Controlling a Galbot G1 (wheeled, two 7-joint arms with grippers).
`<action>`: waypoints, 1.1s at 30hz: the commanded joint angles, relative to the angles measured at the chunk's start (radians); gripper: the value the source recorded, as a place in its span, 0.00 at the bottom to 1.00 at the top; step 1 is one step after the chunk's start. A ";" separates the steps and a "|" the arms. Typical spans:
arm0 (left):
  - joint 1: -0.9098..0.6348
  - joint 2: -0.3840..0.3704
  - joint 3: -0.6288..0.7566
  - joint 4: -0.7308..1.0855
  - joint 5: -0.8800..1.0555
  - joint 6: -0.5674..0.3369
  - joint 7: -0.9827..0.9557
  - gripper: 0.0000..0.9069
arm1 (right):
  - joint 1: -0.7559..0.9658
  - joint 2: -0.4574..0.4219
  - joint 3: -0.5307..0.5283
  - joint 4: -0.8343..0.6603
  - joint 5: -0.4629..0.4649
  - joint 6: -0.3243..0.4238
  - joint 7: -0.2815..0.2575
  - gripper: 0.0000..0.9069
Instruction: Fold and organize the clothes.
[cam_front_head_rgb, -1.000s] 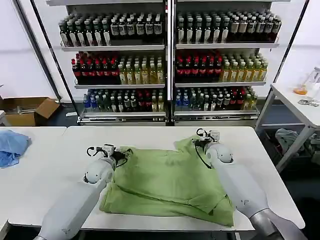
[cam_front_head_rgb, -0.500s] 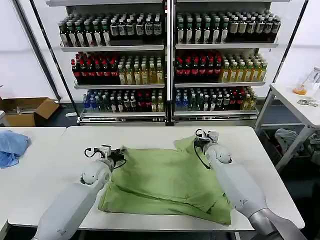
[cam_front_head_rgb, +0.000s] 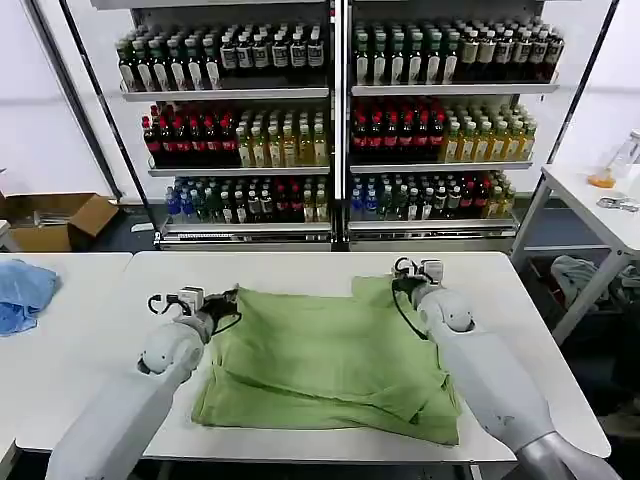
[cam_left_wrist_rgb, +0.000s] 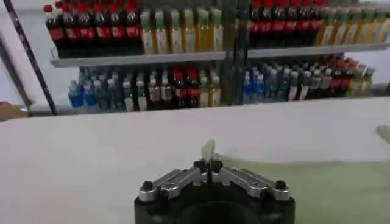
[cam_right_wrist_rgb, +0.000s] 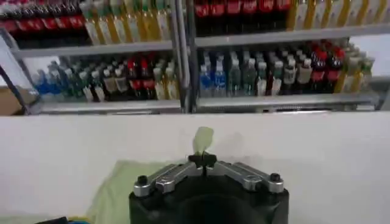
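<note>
- Left tool (cam_front_head_rgb: 228, 297) and right tool (cam_front_head_rgb: 398, 284), each clamped on a far corner of the green polo shirt (cam_front_head_rgb: 330, 365).
- Shirt lies on the white surface (cam_front_head_rgb: 90, 350) except for its lifted far corners, stretching back toward the robot, both arms equally near.

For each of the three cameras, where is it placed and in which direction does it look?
Head view: on the head, looking down at the polo shirt, both arms visible.
Left wrist view: behind the left pincer, shut on the shirt's edge, facing the bottle shelves.
Right wrist view: behind the right pincer, likewise shut on the shirt.
Shared: shirt and shelves.
</note>
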 joint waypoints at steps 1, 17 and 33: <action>0.132 0.073 -0.068 -0.256 -0.040 -0.007 0.002 0.07 | -0.142 -0.095 0.083 0.312 0.028 -0.005 0.015 0.00; 0.388 0.149 -0.245 -0.434 -0.083 0.023 0.028 0.07 | -0.572 -0.256 0.345 0.715 0.108 -0.026 0.037 0.00; 0.538 0.176 -0.284 -0.490 0.012 0.056 0.063 0.06 | -0.871 -0.209 0.487 0.828 0.063 -0.027 0.037 0.00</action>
